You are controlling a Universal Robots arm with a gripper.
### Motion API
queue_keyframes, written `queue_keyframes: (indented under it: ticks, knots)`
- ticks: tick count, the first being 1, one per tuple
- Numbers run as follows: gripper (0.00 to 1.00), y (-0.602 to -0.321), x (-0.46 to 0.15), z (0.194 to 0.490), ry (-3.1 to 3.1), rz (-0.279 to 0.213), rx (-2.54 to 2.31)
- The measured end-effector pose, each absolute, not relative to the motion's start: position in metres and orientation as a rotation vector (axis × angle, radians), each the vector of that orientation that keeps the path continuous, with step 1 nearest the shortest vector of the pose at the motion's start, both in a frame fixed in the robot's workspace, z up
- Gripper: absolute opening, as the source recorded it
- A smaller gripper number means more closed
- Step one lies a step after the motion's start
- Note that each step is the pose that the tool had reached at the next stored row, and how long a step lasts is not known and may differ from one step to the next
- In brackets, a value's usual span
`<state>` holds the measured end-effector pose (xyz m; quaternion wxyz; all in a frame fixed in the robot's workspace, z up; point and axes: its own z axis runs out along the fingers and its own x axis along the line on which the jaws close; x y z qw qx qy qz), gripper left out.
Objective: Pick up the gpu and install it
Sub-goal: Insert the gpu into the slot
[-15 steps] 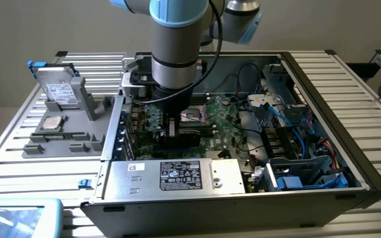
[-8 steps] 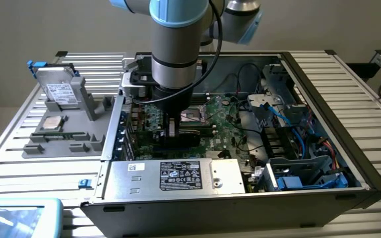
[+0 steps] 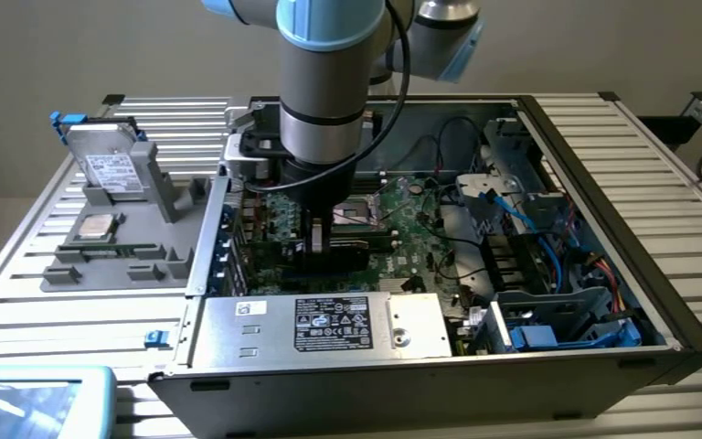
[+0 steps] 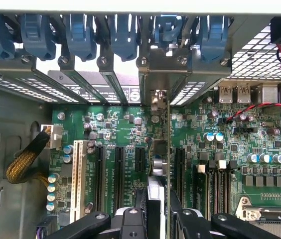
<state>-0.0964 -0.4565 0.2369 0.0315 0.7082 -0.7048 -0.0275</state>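
Gpu: one card, edge-on, upright over motherboard slots inside case | gripper: one, jaws clamped on gpu | hard drive: one, on tray outside case | card faces hidden, fingers cut off.

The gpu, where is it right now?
The gpu is held edge-on in the gripper, down inside the open computer case over the green motherboard, toward the exterior view's left, beside the power supply.
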Motion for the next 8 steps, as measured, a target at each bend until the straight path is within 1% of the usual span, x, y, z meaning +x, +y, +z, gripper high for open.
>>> queue_keyframes:
  ticks: [8]
  knots:
    - [0.28, -0.4565, -0.0962, 0.2368, -2.171, -0.084, 2.181]
